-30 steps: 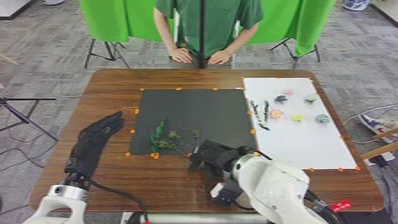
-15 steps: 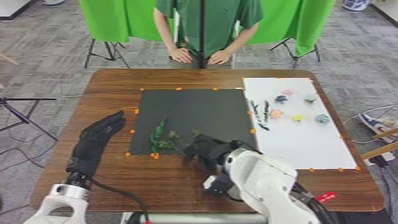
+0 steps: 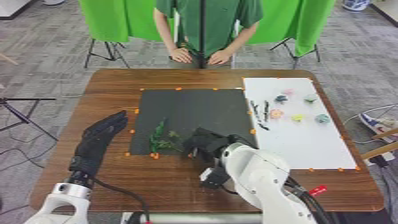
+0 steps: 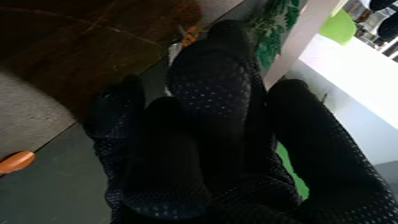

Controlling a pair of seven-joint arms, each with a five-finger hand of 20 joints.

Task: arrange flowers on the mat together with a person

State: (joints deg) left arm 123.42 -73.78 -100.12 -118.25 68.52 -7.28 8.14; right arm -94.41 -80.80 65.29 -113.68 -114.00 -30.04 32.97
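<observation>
Greenery seems to anchor your arrangement: a long dark-green leafy sprig [image 3: 157, 137] and a smaller green sprig [image 3: 173, 135] lie by the near-left corner of the black rectangular mat [image 3: 191, 107], likely leaving room above for blooms. Your black-gloved right hand [image 3: 210, 143] is over the near edge, close to the smaller sprig, perhaps to settle it; it is nearly closed, but you can't tell whether it grips anything. Your black-gloved left hand [image 3: 107, 125], straight-fingered and empty, leaves that corner unobstructed. Small pastel flowers [image 3: 276, 114] sit spaced on the white sheet [image 3: 306, 145], presumably for easy picking.
</observation>
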